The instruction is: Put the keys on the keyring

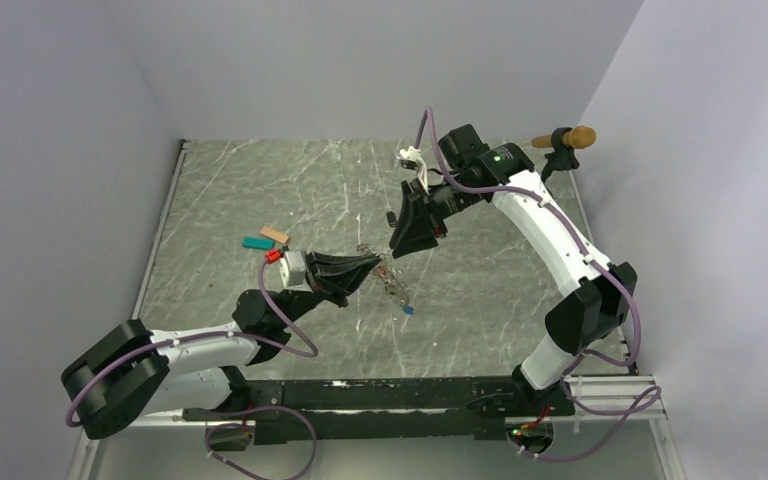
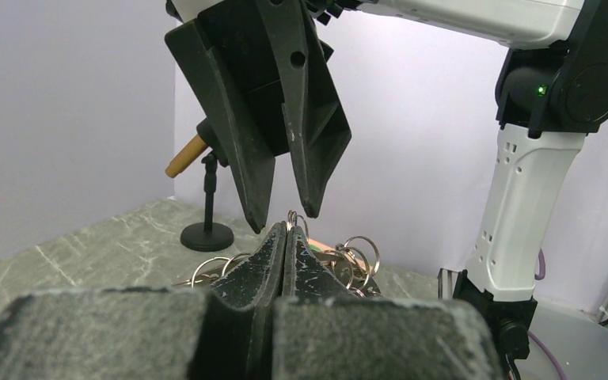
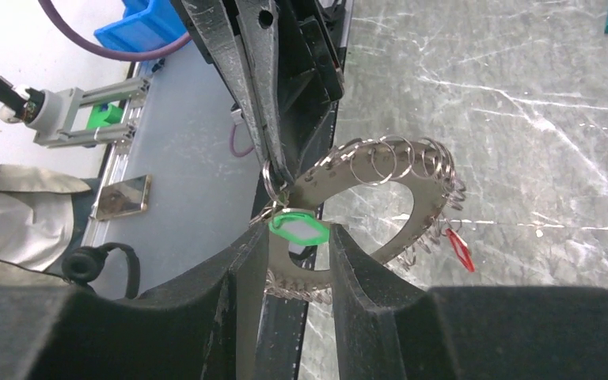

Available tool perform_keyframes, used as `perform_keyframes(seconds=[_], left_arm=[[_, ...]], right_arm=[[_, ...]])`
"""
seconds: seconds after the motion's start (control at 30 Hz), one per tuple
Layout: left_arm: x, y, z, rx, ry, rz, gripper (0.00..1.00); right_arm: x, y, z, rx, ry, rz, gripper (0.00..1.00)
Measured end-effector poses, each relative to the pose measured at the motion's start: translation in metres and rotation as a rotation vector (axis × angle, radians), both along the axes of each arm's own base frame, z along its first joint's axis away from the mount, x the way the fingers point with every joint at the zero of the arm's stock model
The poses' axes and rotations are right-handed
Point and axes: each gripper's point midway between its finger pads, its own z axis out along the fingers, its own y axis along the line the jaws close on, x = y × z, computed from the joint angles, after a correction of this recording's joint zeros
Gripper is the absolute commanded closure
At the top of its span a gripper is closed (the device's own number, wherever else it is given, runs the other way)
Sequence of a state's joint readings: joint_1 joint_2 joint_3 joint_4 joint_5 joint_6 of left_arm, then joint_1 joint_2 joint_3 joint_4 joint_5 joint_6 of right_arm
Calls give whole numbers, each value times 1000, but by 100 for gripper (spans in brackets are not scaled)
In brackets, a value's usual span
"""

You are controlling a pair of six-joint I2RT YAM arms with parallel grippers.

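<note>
Closest to the right wrist camera are the two fingers (image 3: 245, 269) of the right gripper (image 3: 299, 237), with a narrow gap between them. One green key (image 3: 298, 230) sits just beyond this gap, its tag lying with the long axis across, from one finger to the other. The pads do not press it. Directly behind it is the keyring (image 3: 429, 207), held up off the table (image 1: 260, 180), its flat face turned toward this camera and many small wire rings along its rim. The left gripper (image 3: 275, 170) is closed tight on the keyring's rim, just above the green key. One red tag (image 3: 459, 249) hangs at the keyring's far side from the green key. In the top view one blue key (image 1: 409, 310) is just beside the keyring, on the side of the arm bases; lying or hanging, I cannot say. Two blocks, one teal (image 1: 257, 243) and one tan (image 1: 274, 235), touch each other well apart from the keyring, to its left.
</note>
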State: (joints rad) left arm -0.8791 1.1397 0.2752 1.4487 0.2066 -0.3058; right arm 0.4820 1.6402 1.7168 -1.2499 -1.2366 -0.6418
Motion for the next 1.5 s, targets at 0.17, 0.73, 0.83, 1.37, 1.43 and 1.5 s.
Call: perform_keyframes(seconds=[0.17,0.73,0.83,1.37,1.43,1.5], left_arm=[[2,-3,-5,10,13,-6,100],[7,0,-4,-9,35,17,100],[7,1,-2,-16,35,21,100],[9,5,3,-36,39,39,100],[10,4,1,-34,43,37,100],[11,3,-1,-30,48,36,100]], right_arm=[[1,1,2,9,3,-2,64],[-6,10,-4,-5,2,21,75],[-6,10,-5,-12,1,22,79],[-4,12,-8,-26,-11,15,100],[-5,12,-9,-24,-4,18,100],[-6,13,-12,-26,7,19,100]])
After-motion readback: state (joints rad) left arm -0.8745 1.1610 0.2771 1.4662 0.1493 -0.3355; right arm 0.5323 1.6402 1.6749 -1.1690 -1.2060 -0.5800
